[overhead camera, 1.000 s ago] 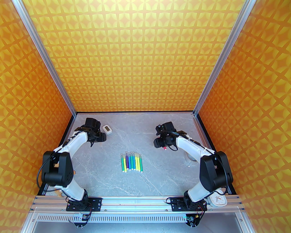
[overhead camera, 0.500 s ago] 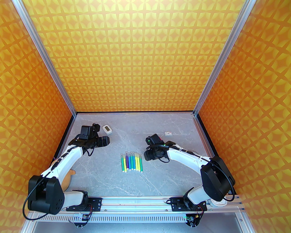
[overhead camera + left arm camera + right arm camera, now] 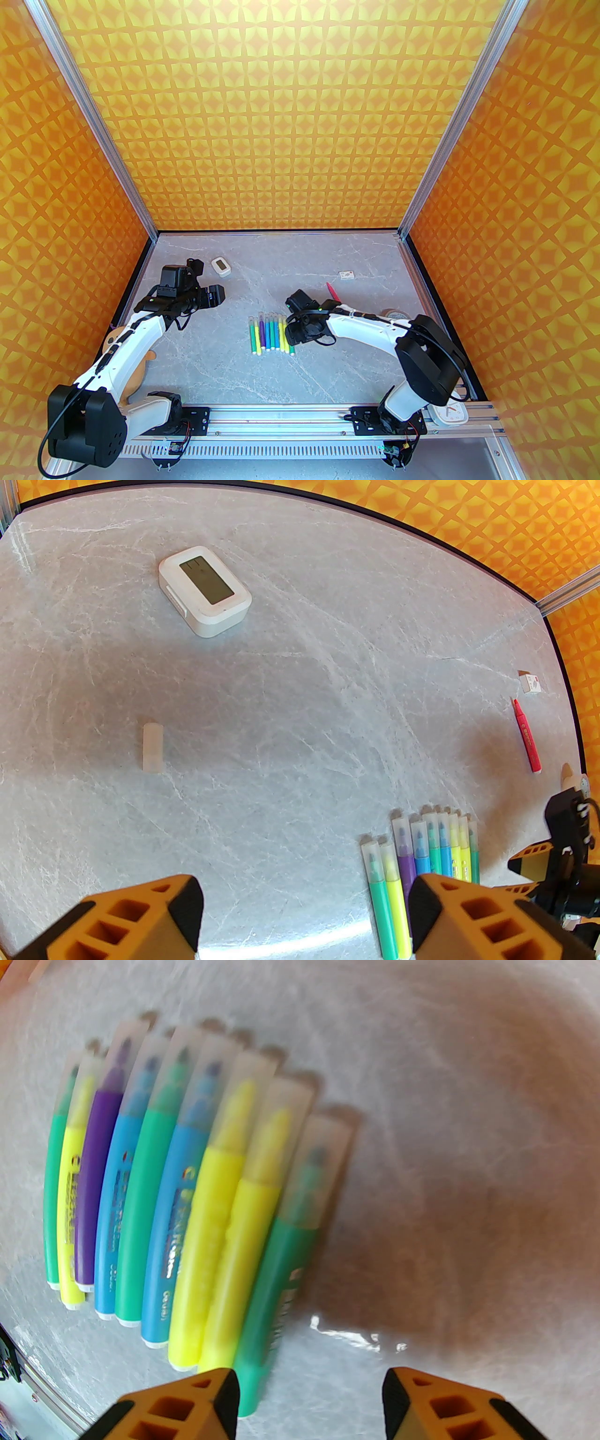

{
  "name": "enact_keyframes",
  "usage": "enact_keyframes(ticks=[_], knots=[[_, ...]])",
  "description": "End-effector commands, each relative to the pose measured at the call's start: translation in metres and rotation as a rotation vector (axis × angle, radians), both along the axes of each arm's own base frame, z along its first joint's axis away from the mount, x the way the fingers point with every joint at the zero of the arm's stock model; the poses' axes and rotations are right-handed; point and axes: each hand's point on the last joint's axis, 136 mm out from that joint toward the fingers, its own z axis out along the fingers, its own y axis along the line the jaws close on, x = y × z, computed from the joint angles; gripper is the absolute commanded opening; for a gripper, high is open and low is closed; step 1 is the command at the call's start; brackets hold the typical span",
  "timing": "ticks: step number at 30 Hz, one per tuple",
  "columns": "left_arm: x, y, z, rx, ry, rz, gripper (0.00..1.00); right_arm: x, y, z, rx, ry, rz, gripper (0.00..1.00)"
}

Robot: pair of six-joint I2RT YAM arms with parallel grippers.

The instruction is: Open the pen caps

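Several pens (image 3: 272, 335) lie side by side mid-table, green, yellow, purple and blue, with their translucent pen caps (image 3: 269, 320) on the far ends. In the right wrist view the pens (image 3: 187, 1222) and their pen caps (image 3: 255, 1077) are blurred. My right gripper (image 3: 295, 332) hovers open at the row's right end, empty (image 3: 309, 1400), above bare table beside the rightmost green pen. A loose cap (image 3: 152, 747) lies on the table ahead of my left gripper (image 3: 307, 916). That left gripper (image 3: 215, 296) is open and empty, left of the row. An uncapped red pen (image 3: 333, 290) lies behind the right arm.
A white display device (image 3: 220, 266) sits at the back left and a small white box (image 3: 347, 274) at the back right. A tape roll (image 3: 393, 313) lies by the right arm. A tan plush toy is under the left arm. Another white device (image 3: 450, 412) sits at the near right corner.
The right arm swung left and nearer, to the pen row's right end, uncovering the red pen. The left arm folded back at the elbow, its gripper staying near the white display device.
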Motion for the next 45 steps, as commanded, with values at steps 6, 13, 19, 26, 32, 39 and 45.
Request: enact_keyframes(ticks=[6,13,19,26,32,39,45], knots=[[-0.007,-0.004,0.000,-0.005,0.003,-0.025,0.77,-0.004,0.012,-0.005,0.005,0.026,-0.019,0.53],[-0.008,-0.004,0.001,-0.003,0.003,-0.026,0.77,-0.004,0.011,-0.016,-0.024,0.044,-0.030,0.47],[-0.009,-0.003,0.003,-0.004,-0.004,-0.026,0.77,-0.002,0.008,-0.024,-0.064,0.051,-0.030,0.45],[-0.010,-0.003,0.005,-0.006,-0.010,-0.026,0.77,0.007,-0.009,-0.032,-0.222,0.043,-0.004,0.42],[-0.012,-0.003,0.010,-0.007,-0.028,-0.027,0.77,0.013,-0.009,-0.042,-0.262,0.056,0.012,0.38],[-0.013,-0.003,0.011,-0.007,-0.033,-0.028,0.78,0.017,-0.012,-0.053,-0.260,0.078,-0.001,0.29],[-0.013,-0.003,0.012,-0.008,-0.040,-0.027,0.78,0.022,-0.015,-0.062,-0.290,0.078,-0.003,0.25]])
